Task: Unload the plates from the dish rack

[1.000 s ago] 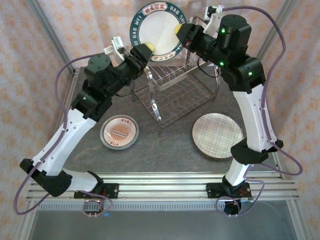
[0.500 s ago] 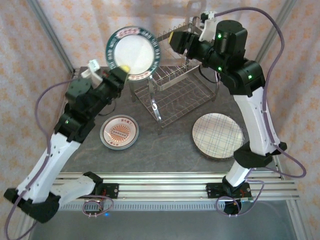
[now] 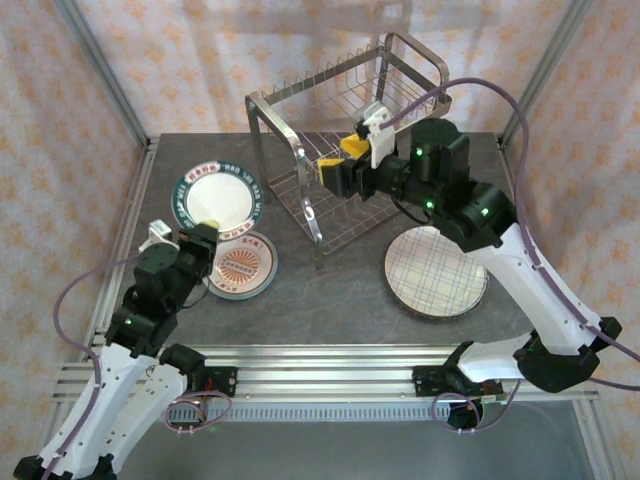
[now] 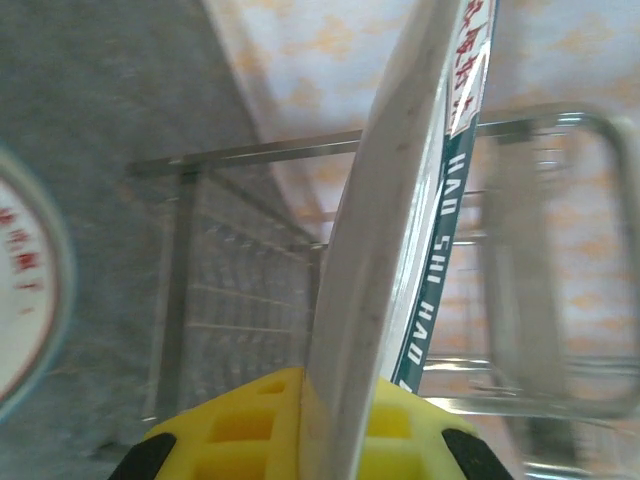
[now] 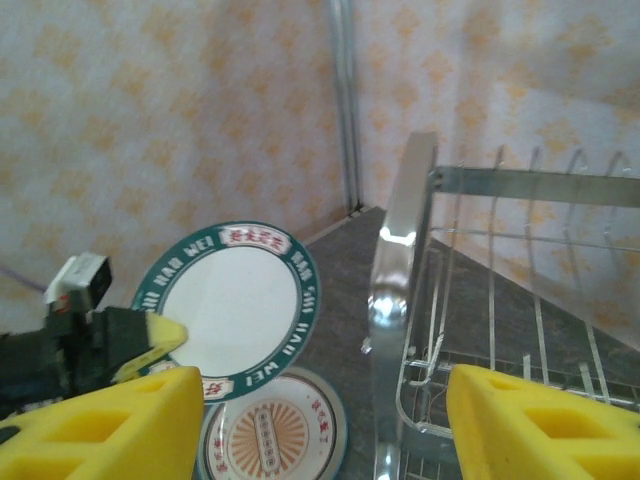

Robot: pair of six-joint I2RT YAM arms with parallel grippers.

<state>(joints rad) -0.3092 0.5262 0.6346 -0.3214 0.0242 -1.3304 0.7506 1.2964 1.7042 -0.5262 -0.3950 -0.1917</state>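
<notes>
Currently in your left gripper (image 3: 207, 231): the white plate with the dark green lettered rim (image 3: 217, 196). It is pinched at its lower edge between the yellow fingers (image 4: 235, 430). In the left wrist view the plate rises edge-on from between them.
Lettered plate, position: left of the dish rack (image 3: 350, 222) and apart from it. It is tilted up with its face turned toward the rack. Its lower edge is held well clear of the counter (image 3: 330, 310).
Dish rack: it stands at the back middle of the counter, two shiny wire tiers with rows of upright tines and looped end handles. Every plate you can see sits outside it.
Sunburst plate (image 3: 240, 265): small, with a grey rim and an orange print. It lies flat on the counter just in front of the lettered plate, front-left of the rack.
Plaid plate (image 3: 436, 270): larger, and flat on the counter front-right of the rack, just beside your right arm.
Your right gripper (image 3: 337, 163): jaws spread wide with nothing between them. It hovers at the rack's left end, above the lower tier.
Right gripper to lettered plate: well apart. The right wrist view looks across at the plate's face, with the rack's shiny post to its right.
</notes>
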